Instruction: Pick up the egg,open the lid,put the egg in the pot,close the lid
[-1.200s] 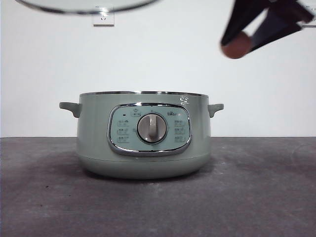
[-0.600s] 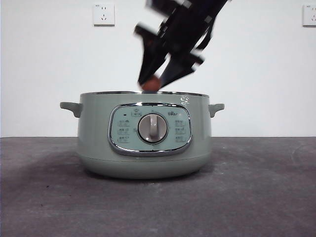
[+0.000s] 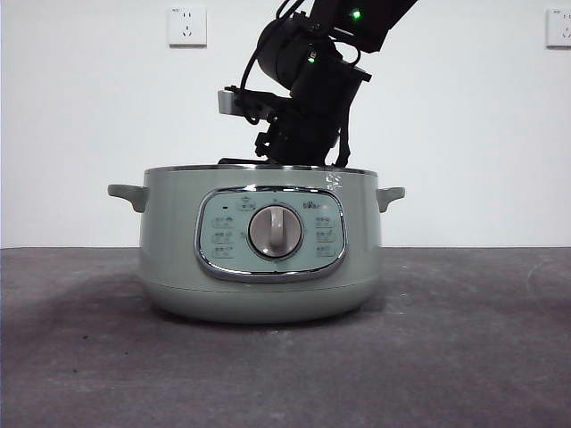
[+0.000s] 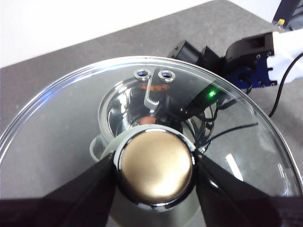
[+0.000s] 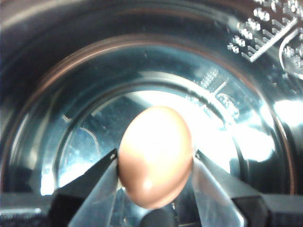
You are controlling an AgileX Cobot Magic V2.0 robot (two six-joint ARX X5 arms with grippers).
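Observation:
The sage-green pot stands open in the middle of the table. My right arm reaches down into it from above, so its jaws are hidden behind the pot wall in the front view. The right wrist view shows my right gripper shut on the brown-orange egg, inside the pot's shiny steel bowl. My left gripper is shut on the knob of the glass lid, holding it high over the pot. Through the glass I see the pot and the egg below.
The dark grey table runs on both sides of the pot. Two wall sockets sit on the white wall behind. The right arm's blue and white forearm reaches in from the upper right in the left wrist view.
The right gripper has carried the egg from the upper right down into the pot, below its rim. The lid's rim has left the top of the front view.

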